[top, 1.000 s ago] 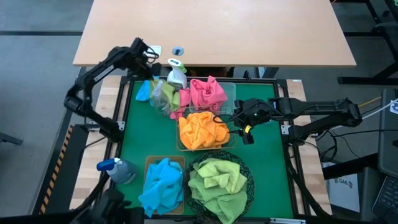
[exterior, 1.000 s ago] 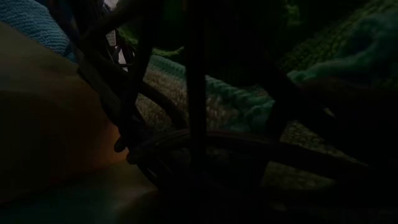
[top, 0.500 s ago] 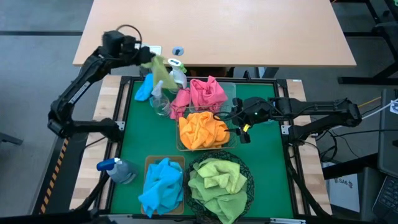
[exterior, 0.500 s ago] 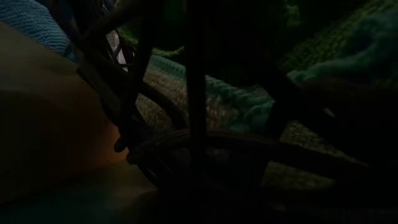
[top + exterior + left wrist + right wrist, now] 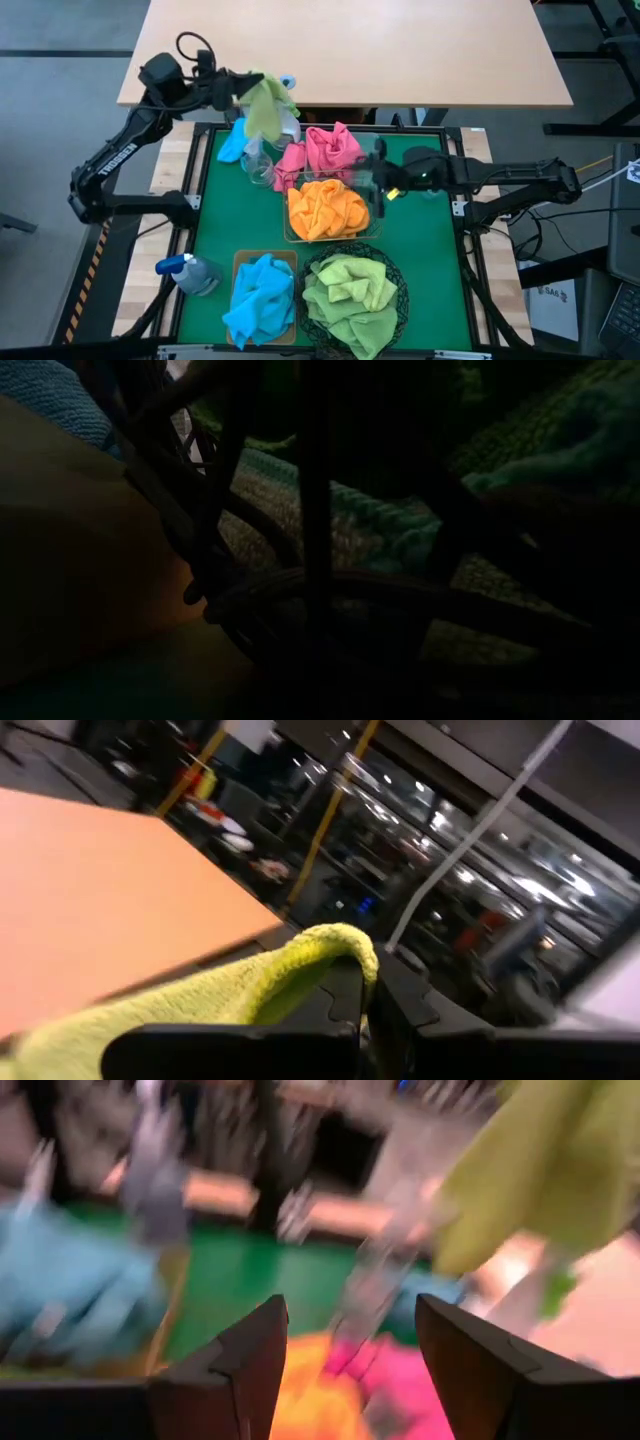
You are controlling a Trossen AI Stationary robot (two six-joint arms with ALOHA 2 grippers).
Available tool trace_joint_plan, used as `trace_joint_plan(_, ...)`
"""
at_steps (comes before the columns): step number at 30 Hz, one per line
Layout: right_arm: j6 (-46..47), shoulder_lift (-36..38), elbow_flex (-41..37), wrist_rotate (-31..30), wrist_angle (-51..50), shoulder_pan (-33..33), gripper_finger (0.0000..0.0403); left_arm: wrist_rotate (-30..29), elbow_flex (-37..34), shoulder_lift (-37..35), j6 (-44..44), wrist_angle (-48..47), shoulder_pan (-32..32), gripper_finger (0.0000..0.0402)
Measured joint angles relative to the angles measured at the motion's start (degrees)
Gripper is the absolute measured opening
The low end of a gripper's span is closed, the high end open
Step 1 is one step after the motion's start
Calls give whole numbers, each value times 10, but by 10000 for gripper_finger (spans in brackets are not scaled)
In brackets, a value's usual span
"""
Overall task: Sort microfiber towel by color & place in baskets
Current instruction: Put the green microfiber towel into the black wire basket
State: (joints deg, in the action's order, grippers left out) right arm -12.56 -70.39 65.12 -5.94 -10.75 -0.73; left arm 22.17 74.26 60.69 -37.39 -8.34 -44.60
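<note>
Up at the far left corner of the green mat, the left end effector [image 5: 240, 85] is clamped on a yellow-green towel [image 5: 265, 105], which hangs from it over the mat's edge. In the left wrist view the same cloth [image 5: 230, 995] drapes across the closed fingers. Directly below the hanging cloth stand a clear spray bottle [image 5: 258, 160] and a loose blue towel [image 5: 232, 143]; a second spray bottle [image 5: 190, 272], blue-capped, lies well away, near the mat's front left.

The right end effector [image 5: 375, 180] sits with its jaws partly open and nothing between them — in the right wrist view its two dark fingers [image 5: 235, 1370] stand clearly apart. It lies just beside the two clear rectangular baskets: the one with pink towels [image 5: 330, 150] is on its far-left side, the one with the orange towel [image 5: 325, 208] on its near-left side. Closer to the front edge of the desk [image 5: 430, 260] than this end effector is the round black wire basket [image 5: 400, 290], filled with yellow-green towels [image 5: 350, 290]. Left of that stands the tan bin [image 5: 240, 260], holding blue towels [image 5: 262, 295].

The low view is dark, and shows only wire and cloth up close.
</note>
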Motion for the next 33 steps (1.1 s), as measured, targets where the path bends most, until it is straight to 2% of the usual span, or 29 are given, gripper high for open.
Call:
trace_joint_plan(4,-5,0,0,-48,126,0,221,-10,0,1,28,0,54,0)
trace_joint_plan(10,-63,0,0,-50,240,0,221,-56,0,10,72,0,148,0)
trace_joint_plan(21,-102,-8,0,-50,271,0,221,-128,0,62,97,30,264,7)
trace_joint_plan(27,-103,-46,-1,-50,325,0,221,-131,0,115,96,99,306,8)
trace_joint_plan(33,-103,-79,-1,-65,360,0,221,-122,0,149,104,121,336,8)
